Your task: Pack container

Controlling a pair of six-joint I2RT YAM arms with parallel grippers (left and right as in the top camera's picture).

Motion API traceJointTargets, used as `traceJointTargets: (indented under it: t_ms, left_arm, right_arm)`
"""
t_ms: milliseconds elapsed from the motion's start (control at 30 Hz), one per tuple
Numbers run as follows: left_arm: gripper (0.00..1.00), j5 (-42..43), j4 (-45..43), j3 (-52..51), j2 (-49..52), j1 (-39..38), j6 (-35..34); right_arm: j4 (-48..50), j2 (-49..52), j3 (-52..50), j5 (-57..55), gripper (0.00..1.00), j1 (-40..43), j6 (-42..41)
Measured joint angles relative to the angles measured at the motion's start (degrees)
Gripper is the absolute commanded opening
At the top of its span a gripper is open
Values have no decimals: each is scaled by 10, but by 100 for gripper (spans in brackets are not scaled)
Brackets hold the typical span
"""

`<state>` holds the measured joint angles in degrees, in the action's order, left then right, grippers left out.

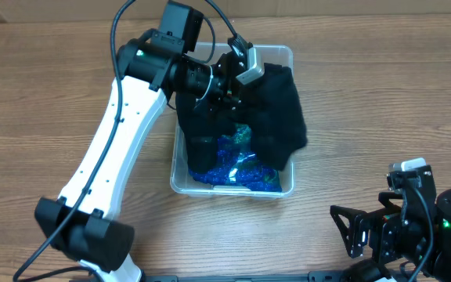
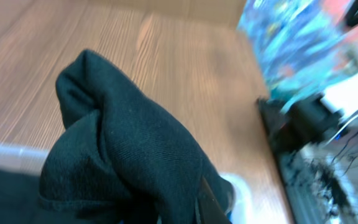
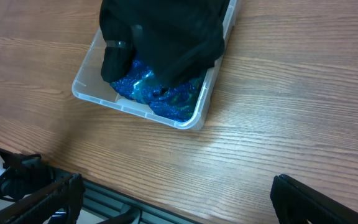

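The clear plastic container sits in the middle of the table and holds a shiny blue garment. A black garment lies over the blue one and hangs over the container's right rim. My left gripper is over the container's far part, shut on the black garment, which covers the lower left and middle of the left wrist view. The container and black garment show at the top of the right wrist view. My right gripper is open and empty near the table's front right edge.
Wooden tabletop lies around the container. The left arm reaches from the front left across the table. A metal rail runs along the front edge.
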<state>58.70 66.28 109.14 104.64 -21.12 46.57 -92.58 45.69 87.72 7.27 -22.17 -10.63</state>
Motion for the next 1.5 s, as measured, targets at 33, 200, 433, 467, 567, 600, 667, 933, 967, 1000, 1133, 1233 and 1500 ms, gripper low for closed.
traceJointTargets:
  t_ms: [33, 200, 433, 467, 567, 600, 667, 933, 967, 1000, 1133, 1233, 1500]
  left_arm:
    - [4, -14, 6, 0, 9, 2, 14]
    - [4, -93, 75, 0, 64, 15, 106]
    - [45, -174, -5, 0, 94, 18, 148]
    - [88, -180, -24, 0, 98, 18, 142]
    - [100, -201, -152, 0, 108, 18, 59]
    - [100, -220, -187, -1, 108, 18, 22]
    - [100, -281, -257, 0, 109, 17, -48]
    - [100, -635, -113, 168, 105, -29, -266]
    - [100, -635, -62, 183, 91, -31, -296]
    - [100, -633, -8, 189, 68, -27, -324]
    - [100, -532, 179, 196, -40, 50, -363]
    - [100, -459, 226, 163, -128, 146, -359]
    - [100, -396, 179, -225, -550, 210, -329]
  right_arm:
    - [0, 0, 0, 0, 100, 0, 0]
    - [0, 0, 0, 0, 100, 0, 0]
    - [0, 0, 0, 0, 100, 0, 0]
    - [0, 0, 0, 0, 100, 0, 0]
    - [0, 0, 0, 0, 100, 0, 0]
    - [0, 0, 0, 0, 100, 0, 0]
    - [0, 0, 0, 0, 100, 0, 0]
    - [0, 0, 0, 0, 100, 0, 0]
    - [0, 0, 0, 0, 100, 0, 0]
    - [0, 0, 0, 0, 100, 0, 0]
    - [0, 0, 0, 0, 100, 0, 0]
    - [0, 0, 0, 0, 100, 0, 0]
    - [0, 0, 0, 0, 100, 0, 0]
